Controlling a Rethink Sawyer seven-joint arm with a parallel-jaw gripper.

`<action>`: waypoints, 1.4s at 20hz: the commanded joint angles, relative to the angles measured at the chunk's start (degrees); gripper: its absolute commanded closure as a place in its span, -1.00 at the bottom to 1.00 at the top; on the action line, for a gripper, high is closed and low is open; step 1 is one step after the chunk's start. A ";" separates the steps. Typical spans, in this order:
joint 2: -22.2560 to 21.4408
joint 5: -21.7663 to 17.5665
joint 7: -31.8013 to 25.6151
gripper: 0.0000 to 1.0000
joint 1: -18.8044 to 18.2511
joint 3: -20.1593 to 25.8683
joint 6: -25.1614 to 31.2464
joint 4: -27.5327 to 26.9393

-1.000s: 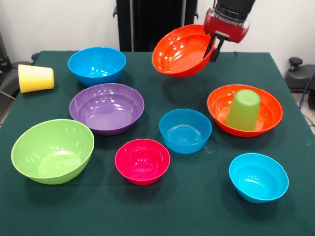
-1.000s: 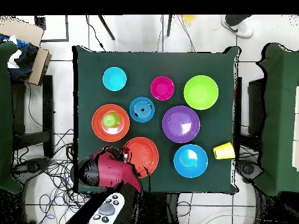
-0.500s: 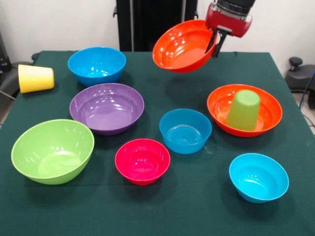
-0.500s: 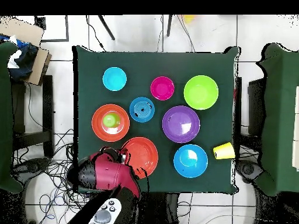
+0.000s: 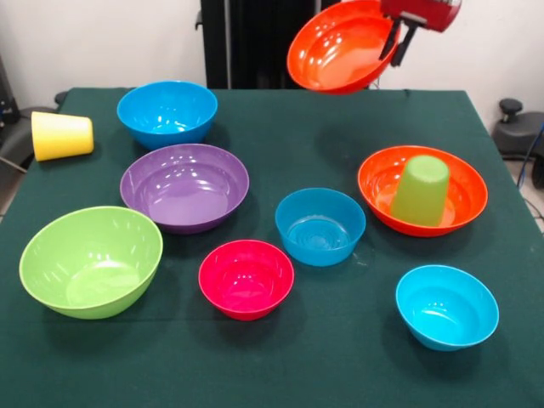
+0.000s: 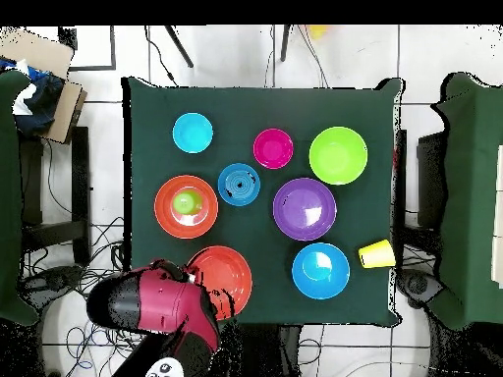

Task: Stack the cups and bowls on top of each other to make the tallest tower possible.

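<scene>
**Count: eight bowls, two cups; one orange bowl held in the air**

Gripper (image 5: 398, 42) is clamped on the rim of an orange bowl (image 5: 340, 49), held tilted above the table's far edge in the front view, clear of the cloth. Seen from overhead, this bowl (image 6: 220, 280) sits next to the red arm head at the table's base side.

Bowls, 8 total:
- orange, 2: the lifted one, and a second orange bowl (image 5: 450, 204) on the table
- blue, 2: far blue bowl (image 5: 167, 111), middle blue bowl (image 5: 320, 225)
- purple bowl (image 5: 184, 186), 1
- lime bowl (image 5: 91, 260), 1
- cyan bowl (image 5: 446, 306), 1
- pink bowl (image 5: 246, 278), 1

Cups, 2:
- green cup (image 5: 420, 189), upside down inside the second orange bowl
- yellow cup (image 5: 61, 135), on its side at the table edge, near the far blue bowl
</scene>
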 commanded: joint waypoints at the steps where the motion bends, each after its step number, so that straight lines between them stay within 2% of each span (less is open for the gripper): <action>1: -0.73 2.64 13.55 1.00 0.56 2.81 7.96 -2.86; 6: 0.48 2.30 14.55 1.00 0.70 2.41 8.55 -4.84; 12: 3.13 2.07 15.40 1.00 -0.77 3.95 5.29 -6.48; 19: 5.02 2.62 17.86 1.00 -0.47 4.13 4.91 -9.38; 28: 6.40 3.82 20.53 1.00 0.72 3.43 8.38 -13.66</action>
